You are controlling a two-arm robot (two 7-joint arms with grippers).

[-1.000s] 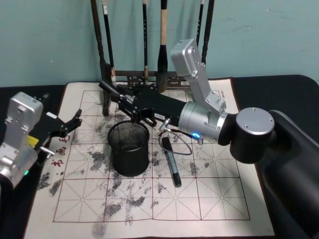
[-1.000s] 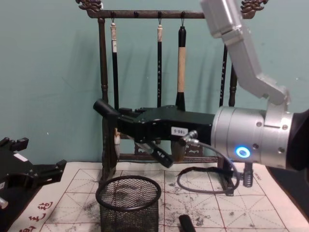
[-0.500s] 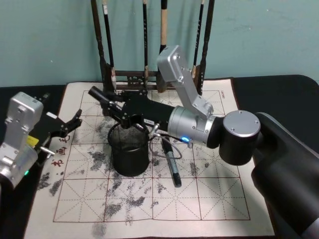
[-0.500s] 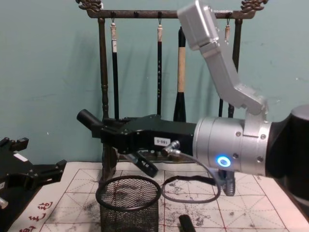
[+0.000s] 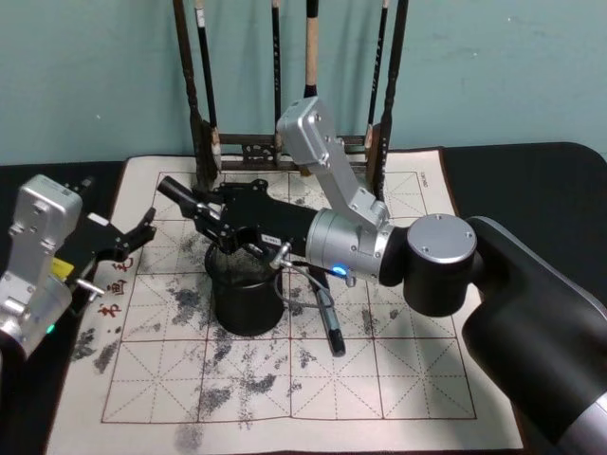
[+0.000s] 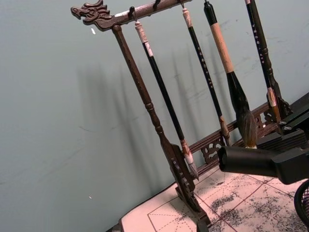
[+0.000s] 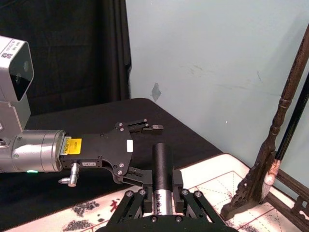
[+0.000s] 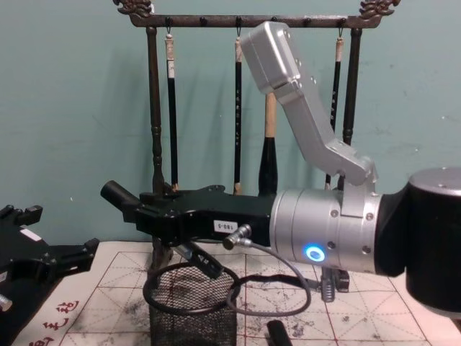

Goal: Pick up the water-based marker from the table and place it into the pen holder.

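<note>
Head view gives me the right gripper [image 5: 213, 216] directly above the holder [image 5: 245, 303], clamped on the marker [image 5: 176, 190]. The marker sits at a slant in the fingers. Its free end pokes out past the holder's left rim and sits a little higher than the gripped end.

From the chest view I see the marker [image 8: 116, 194] slanting down to the rim of the holder [image 8: 184, 328], with the gripper's black body over the opening. My right wrist view looks straight along the marker [image 7: 161, 166], pinched between the finger links.

Left of the holder and well apart from it, the left gripper [image 5: 123, 251] hangs over the edge of the mat [image 5: 379, 379], fingers spread wide with nothing in them.

A second pen [image 5: 329, 327] lies flat on the mat just right of the holder's base. Behind the holder stands the brush rack [image 5: 285, 147].
</note>
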